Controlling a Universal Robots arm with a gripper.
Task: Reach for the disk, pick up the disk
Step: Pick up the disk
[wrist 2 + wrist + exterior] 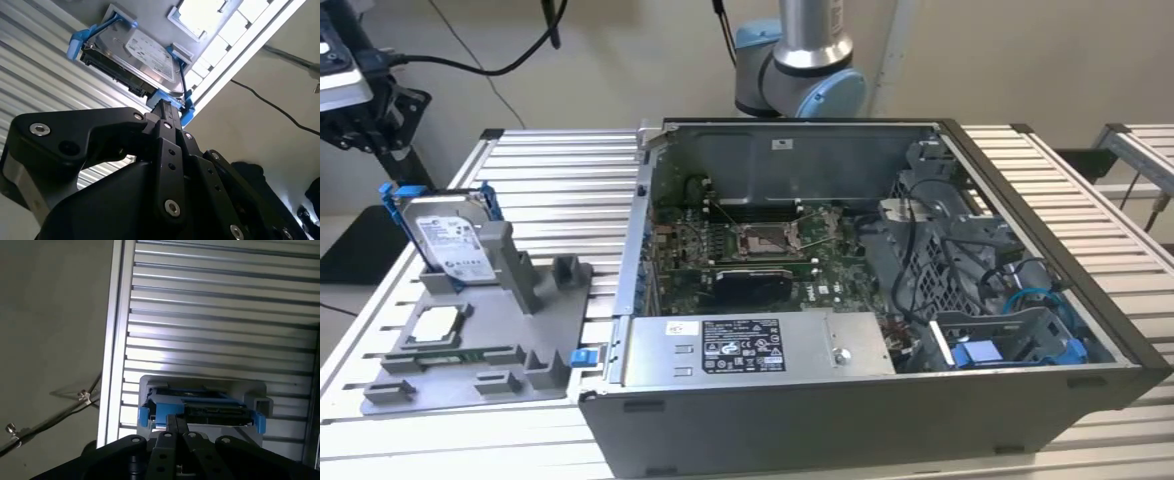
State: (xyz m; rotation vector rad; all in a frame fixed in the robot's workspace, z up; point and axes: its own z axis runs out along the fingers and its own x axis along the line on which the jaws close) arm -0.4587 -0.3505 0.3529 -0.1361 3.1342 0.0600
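**A:** Where is the disk?

**B:** The disk (447, 235) stands on edge in a slot of the grey holder (520, 335), leaning back a little. Its white label faces the exterior camera and the blue caddy frames it. The holder lies on the slatted table (560, 170), to the exterior view's left of the open computer case (881, 400). A small square chip (438, 322) lies flat on the same holder, nearer the camera than the disk.

**A:** And the gripper?

**B:** The gripper (175, 419) is above the disk. In the first wrist view its black fingers point at the caddy's upper edge, a little off that edge's middle. In the second wrist view the tips line up with a blue corner of the caddy.

**A:** Are they touching it?

**B:** I cannot tell from the wrist views. In the exterior view the black gripper parts sit at the upper left edge of the picture, and no bare table shows between them and the top of the disk.

**A:** How do the jaws stand?

**B:** They are drawn together, the two fingers side by side with no gap showing. Nothing is between them. The disk sits in its slot, ungripped.
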